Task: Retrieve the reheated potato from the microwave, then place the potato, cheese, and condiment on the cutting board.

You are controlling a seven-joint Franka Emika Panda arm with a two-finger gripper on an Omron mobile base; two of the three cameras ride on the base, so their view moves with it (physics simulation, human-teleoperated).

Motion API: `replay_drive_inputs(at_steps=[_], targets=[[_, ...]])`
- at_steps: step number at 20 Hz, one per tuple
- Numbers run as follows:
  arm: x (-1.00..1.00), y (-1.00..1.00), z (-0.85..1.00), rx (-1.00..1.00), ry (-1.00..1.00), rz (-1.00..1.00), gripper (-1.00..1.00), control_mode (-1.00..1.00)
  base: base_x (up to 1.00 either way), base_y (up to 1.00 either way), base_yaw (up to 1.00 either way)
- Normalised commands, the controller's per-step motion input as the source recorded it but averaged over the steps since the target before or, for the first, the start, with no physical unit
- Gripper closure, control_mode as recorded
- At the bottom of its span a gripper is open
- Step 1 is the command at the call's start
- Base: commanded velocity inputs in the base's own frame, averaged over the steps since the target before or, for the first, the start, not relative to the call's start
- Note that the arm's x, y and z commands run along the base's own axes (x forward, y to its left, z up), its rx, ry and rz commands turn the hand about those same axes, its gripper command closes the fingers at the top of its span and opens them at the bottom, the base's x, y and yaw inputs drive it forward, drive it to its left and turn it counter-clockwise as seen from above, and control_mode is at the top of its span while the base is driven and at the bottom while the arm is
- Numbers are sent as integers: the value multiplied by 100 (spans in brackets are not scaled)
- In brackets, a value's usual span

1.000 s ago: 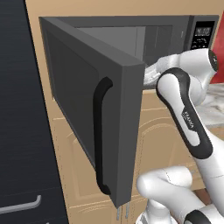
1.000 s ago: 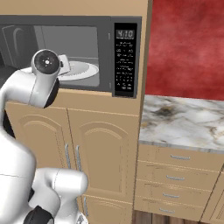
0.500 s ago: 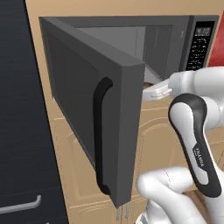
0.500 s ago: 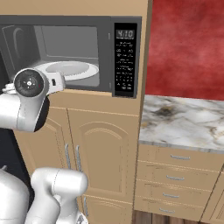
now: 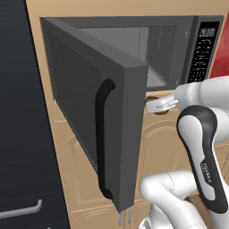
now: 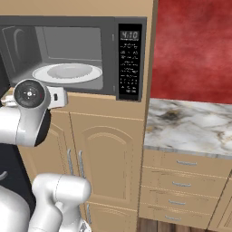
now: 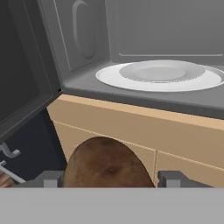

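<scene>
Hand view looks into the microwave [image 7: 78,52], whose door stands swung wide to the left, with grey walls and a grey floor inside. On that floor sits a round white tray [image 7: 131,81] with a white plate [image 7: 162,70] on it, and the plate is bare. Below the microwave's front lip runs a tan cabinet face. The potato [image 7: 107,164], a brown, mottled lump, sits at the bottom of this view between the two grey fingertips [image 7: 173,179], which flank it on either side; the jaws stand apart around it and appear clamped on it. It is outside the microwave, in front of the cabinet face and lower than the plate. Left base view shows the open door [image 5: 98,112] in the foreground with its curved black handle [image 5: 105,143], and the gripper [image 5: 154,103] just past the door's free edge, in front of the cavity's lower lip, with a sliver of brown potato beside it. The white arm rises from the lower right, bends at a dark elbow, and reaches level toward the opening. Right base view shows the arm at lower left, its round wrist joint in front of the cabinet just under the microwave, and the white plate inside. To the right lies a marble counter [image 6: 190,124] over tan drawers, below a red wall.
</scene>
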Motion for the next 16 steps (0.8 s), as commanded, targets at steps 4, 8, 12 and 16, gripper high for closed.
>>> replay_drive_inputs(at_steps=[4, 8, 12, 16], targets=[[0, 0, 0, 0, 0, 0, 100, -100, 0, 0, 0], [0, 0, 0, 0, 0, 0, 100, -100, 0, 0, 0], [0, 0, 0, 0, 0, 0, 100, -100, 0, 0, 0], [0, 0, 0, 0, 0, 0, 100, -100, 0, 0, 0]])
